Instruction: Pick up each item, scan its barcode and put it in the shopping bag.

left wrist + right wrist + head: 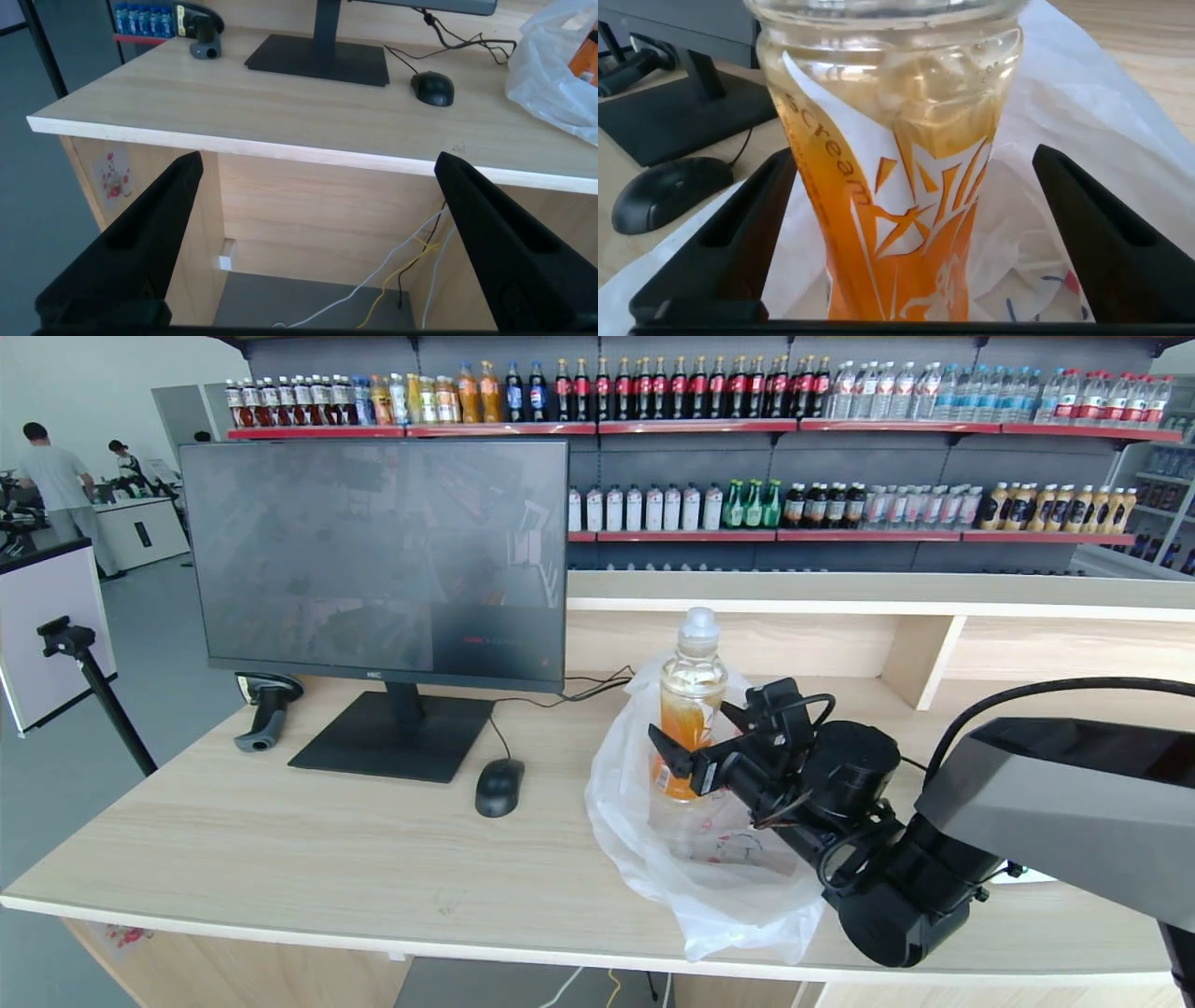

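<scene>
Bottle (pixel 691 700) of orange drink stands upright inside the white shopping bag (pixel 653 821). It sits between the fingers of the right gripper (pixel 698 739), which are spread with a gap on each side, pinching nothing. Judged: bagging of this item looks done or nearly so; whether it was scanned cannot be told. Left gripper (pixel 313 243) spread, empty, low before the counter (pixel 280 840) edge. Light wood counter: mouse (pixel 499 787) near the right gripper, monitor (pixel 373 560) beyond it, handheld scanner (pixel 266 709) farthest off. Shelves of drinks (pixel 840 429) line the wall behind.
</scene>
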Tool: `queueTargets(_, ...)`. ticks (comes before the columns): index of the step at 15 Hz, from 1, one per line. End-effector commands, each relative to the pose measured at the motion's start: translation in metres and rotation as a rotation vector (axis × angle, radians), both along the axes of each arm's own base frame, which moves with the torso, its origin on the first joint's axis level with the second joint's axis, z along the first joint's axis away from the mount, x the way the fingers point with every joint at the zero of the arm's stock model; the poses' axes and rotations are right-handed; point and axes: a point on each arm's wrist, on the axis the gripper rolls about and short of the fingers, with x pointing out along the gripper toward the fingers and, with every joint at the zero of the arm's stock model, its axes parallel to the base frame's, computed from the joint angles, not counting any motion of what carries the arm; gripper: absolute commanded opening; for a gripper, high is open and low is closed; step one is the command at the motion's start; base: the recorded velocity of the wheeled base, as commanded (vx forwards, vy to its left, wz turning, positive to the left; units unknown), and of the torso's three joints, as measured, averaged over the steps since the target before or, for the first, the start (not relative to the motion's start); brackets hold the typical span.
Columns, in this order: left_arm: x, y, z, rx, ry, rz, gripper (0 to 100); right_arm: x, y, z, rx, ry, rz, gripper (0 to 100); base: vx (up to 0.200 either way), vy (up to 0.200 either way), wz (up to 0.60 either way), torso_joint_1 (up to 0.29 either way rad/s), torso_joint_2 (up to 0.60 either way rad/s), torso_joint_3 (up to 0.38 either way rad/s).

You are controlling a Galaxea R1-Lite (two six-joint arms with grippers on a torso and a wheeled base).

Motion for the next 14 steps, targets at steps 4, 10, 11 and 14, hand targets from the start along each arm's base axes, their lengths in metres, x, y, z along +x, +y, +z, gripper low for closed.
queueTargets(4, 0.0, 0.0, 0.0, -0.001, -0.001, 0.0, 100, -0.021, -0.012, 0.026, 0.01, -0.023, -0.002, 100, 0.0, 0.0, 0.0, 0.0, 0.0, 0.0)
queueTargets(10, 0.0, 0.0, 0.0, -0.001, 0.001, 0.0, 100, -0.068, -0.042, 0.048, -0.006, -0.004, -0.017, 100, 0.0, 0.0, 0.0, 0.0, 0.0, 0.0)
queueTargets(11, 0.0, 0.0, 0.0, -0.001, 0.001, 0.0, 100, -0.075, -0.046, 0.052, -0.004, -0.008, -0.018, 100, 0.0, 0.0, 0.0, 0.0, 0.0, 0.0)
queueTargets(14, 0.0, 0.0, 0.0, 0.001, 0.001, 0.0, 100, -0.104, -0.061, 0.063, -0.004, -0.01, -0.018, 100, 0.0, 0.0, 0.0, 0.0, 0.0, 0.0)
